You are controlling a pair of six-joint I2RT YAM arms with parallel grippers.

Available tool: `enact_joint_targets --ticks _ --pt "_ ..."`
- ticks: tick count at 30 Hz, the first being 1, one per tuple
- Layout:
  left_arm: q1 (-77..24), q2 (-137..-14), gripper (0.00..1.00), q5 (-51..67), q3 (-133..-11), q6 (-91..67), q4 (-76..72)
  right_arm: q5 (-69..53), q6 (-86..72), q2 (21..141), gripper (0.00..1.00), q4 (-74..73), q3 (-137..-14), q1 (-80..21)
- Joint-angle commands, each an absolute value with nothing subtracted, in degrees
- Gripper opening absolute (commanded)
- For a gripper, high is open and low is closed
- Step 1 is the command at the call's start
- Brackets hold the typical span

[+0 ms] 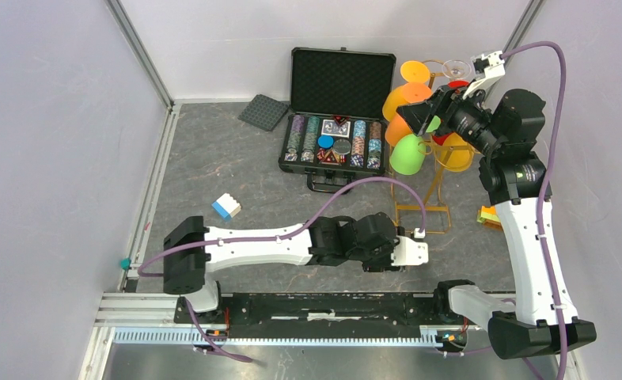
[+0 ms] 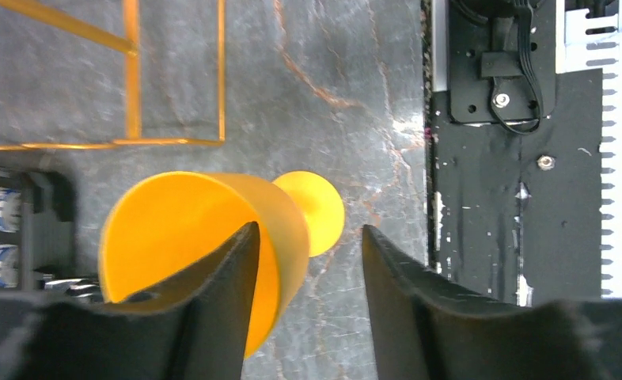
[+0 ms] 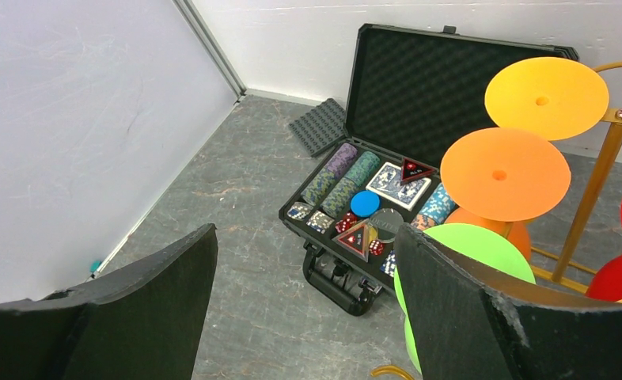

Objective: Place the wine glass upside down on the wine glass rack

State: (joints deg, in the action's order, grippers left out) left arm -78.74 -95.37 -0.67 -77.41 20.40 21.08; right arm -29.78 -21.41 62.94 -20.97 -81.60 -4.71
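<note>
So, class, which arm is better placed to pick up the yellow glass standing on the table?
Left. The left gripper, open, sits right over the glass, near the rack base. The right gripper, also open, is up by the hung glasses.

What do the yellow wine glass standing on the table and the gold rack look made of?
Wine glass: probably plastic, opaque yellow-orange with a soft even sheen. Rack: likely metal wire, thin straight rods with a shiny gold finish.

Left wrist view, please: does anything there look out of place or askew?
Yes: the yellow wine glass stands upright on the table, beside the wine glass rack, not hanging upside down.
</note>
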Motion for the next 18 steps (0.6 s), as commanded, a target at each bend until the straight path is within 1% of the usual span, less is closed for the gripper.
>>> enact_joint_targets --ticks 1,4,5,6,9,13,18 --pt "-78.27 -97.97 0.49 2.50 -79.11 17.20 21.68 -30.66 -22.05 62.15 0.87 -18.80 -81.56 -4.48" --pt "-77.30 -98.08 0.34 5.45 -79.31 15.91 22.10 -30.76 -22.17 62.24 0.87 -18.81 -81.63 -4.42" --pt "-76.80 -98.10 0.27 6.32 -79.41 15.22 22.36 -30.87 -22.18 62.17 0.87 -18.69 -81.56 -4.44" --pt "-76.37 -98.04 0.23 7.38 -79.46 14.67 22.63 -30.85 -22.21 62.14 0.87 -18.69 -81.50 -4.48" --pt "-74.57 -96.96 0.04 9.11 -79.24 12.18 22.79 -30.83 -22.35 61.88 0.87 -18.28 -81.01 -4.44" --pt "-71.70 -91.92 0.02 9.67 -76.79 6.75 20.51 -31.52 -23.52 62.23 0.87 -17.20 -80.03 -4.46" --pt "-67.21 -80.45 0.02 8.53 -70.18 -2.83 14.45 -34.48 -25.88 63.23 0.86 -15.26 -80.09 -4.48"
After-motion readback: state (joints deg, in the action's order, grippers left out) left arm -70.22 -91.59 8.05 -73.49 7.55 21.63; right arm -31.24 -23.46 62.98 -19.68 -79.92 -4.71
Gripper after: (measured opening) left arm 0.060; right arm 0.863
